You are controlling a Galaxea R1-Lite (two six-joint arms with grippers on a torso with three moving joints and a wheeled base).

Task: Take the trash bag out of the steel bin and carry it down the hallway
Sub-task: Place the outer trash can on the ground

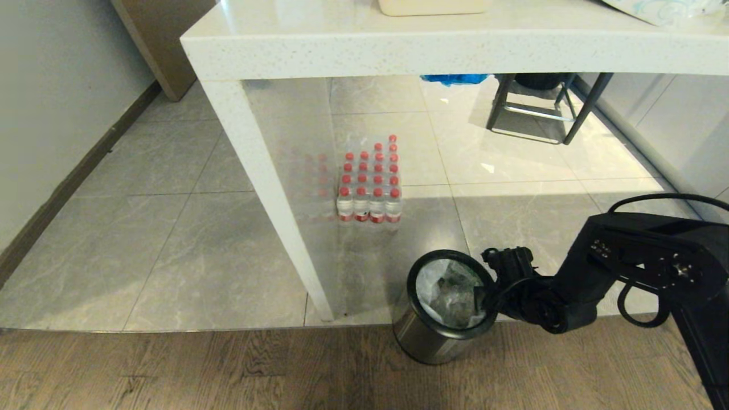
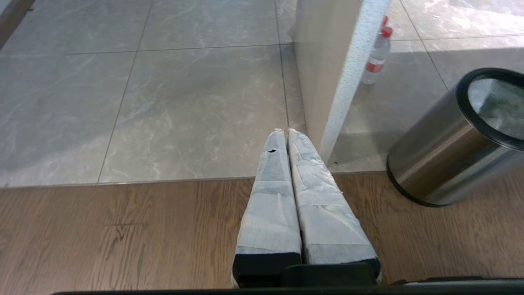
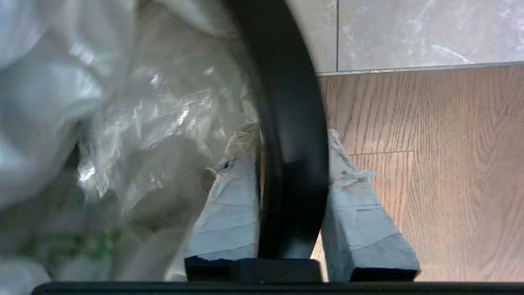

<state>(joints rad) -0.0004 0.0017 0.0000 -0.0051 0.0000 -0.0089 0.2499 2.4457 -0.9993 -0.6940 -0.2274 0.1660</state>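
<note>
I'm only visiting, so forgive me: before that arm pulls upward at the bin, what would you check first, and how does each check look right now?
1. Right gripper at the steel bin: ok, one finger inside, one outside.
2. Gripping only the trash bag: not ok, the black ring rim sits between the fingers.
3. Bag film caught in the grip: cannot tell.
4. Bin upright on the wooden floor: ok.
5. Room to lift: ok, the white table edge lies beyond the bin.
6. Left gripper away from the bin: ok, shut and empty.
</note>
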